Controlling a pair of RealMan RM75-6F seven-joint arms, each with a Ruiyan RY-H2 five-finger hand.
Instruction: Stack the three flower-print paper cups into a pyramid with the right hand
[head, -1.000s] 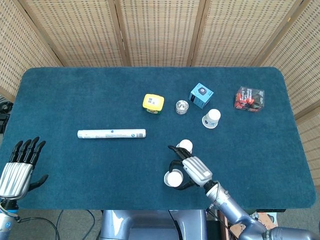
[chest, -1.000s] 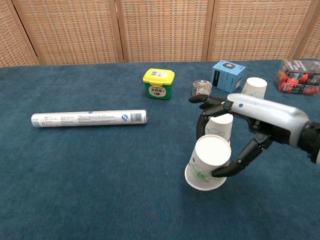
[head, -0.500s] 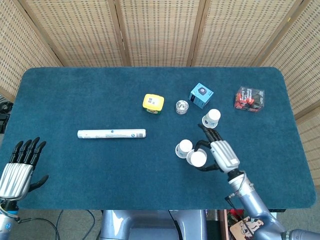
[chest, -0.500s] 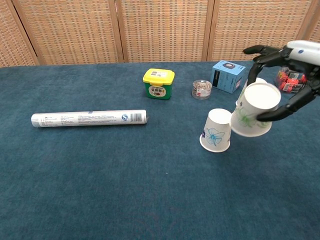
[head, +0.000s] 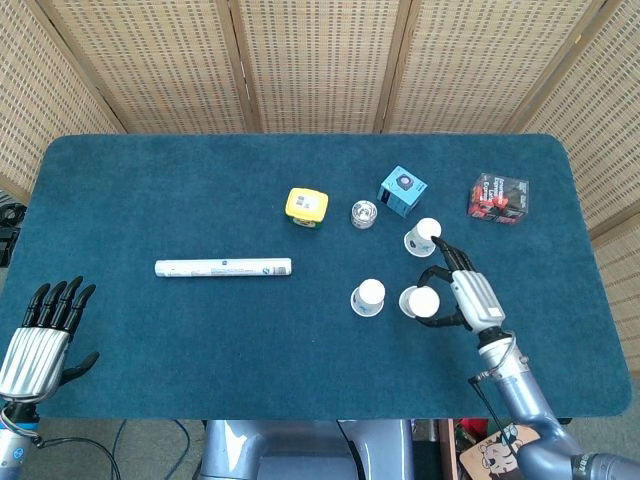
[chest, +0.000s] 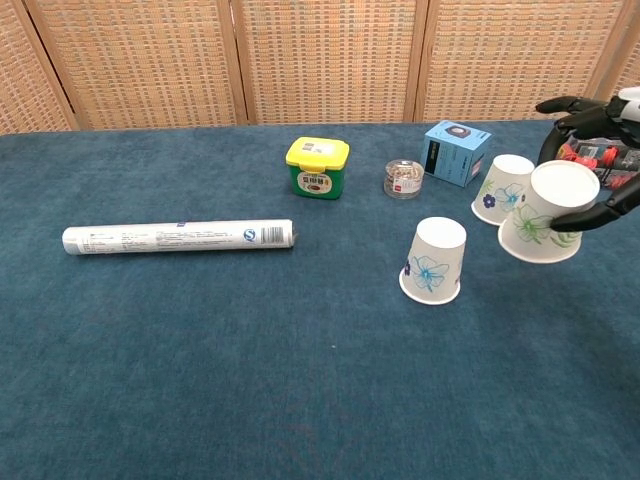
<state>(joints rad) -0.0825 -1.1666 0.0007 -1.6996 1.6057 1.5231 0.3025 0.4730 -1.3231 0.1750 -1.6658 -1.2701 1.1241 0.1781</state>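
The head view shows both hands, but the chest view shows only part of the right hand (chest: 598, 150) at its right edge. The left hand (head: 42, 335) is seen just in the head view, at the near left corner of the blue table (head: 180, 180), with its fingers straight and a little apart, holding nothing.

The right hand (head: 462, 293) holds one upside-down flower cup (chest: 546, 214). In the chest view a dark finger (chest: 606, 205) lies along the cup's right side and other fingers reach over it from behind. This held cup (head: 420, 302) looks tilted and lifted off the table.

A second cup (chest: 434, 260) stands upside down on the table to the left of the held one, a little apart from it. A third cup (chest: 503, 188) stands upside down farther back, just beside the held cup.

Farther away sit a blue box (head: 402, 190), a small clear jar (head: 364, 213), a yellow-lidded tub (head: 306, 208) and a red and black box (head: 499, 197). A long white tube (head: 223, 267) lies on the left.
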